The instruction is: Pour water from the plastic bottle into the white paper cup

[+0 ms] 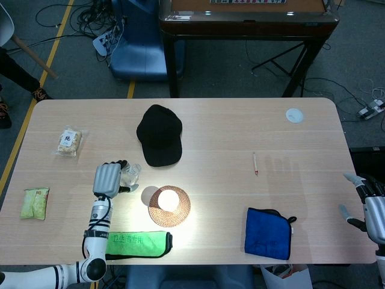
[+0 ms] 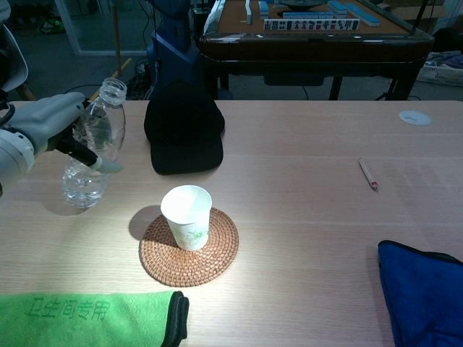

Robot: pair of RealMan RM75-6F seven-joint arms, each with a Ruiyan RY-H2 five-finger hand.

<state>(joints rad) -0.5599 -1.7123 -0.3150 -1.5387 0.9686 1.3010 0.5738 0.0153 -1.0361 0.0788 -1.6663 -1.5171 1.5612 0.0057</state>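
At lower centre-left of the chest view, the white paper cup (image 2: 187, 216) stood upright on a woven coaster (image 2: 217, 253); whether it held water could not be told. Farther left, the left hand (image 2: 51, 123) clasped the uncapped, near-upright plastic bottle (image 2: 90, 152), so pouring looked finished. The right hand (image 1: 367, 205) hung open.

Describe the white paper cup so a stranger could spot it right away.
Start at the black cap on the table's far side and come toward the near edge. The white paper cup stands open on a round woven coaster, the only white, upright thing there.
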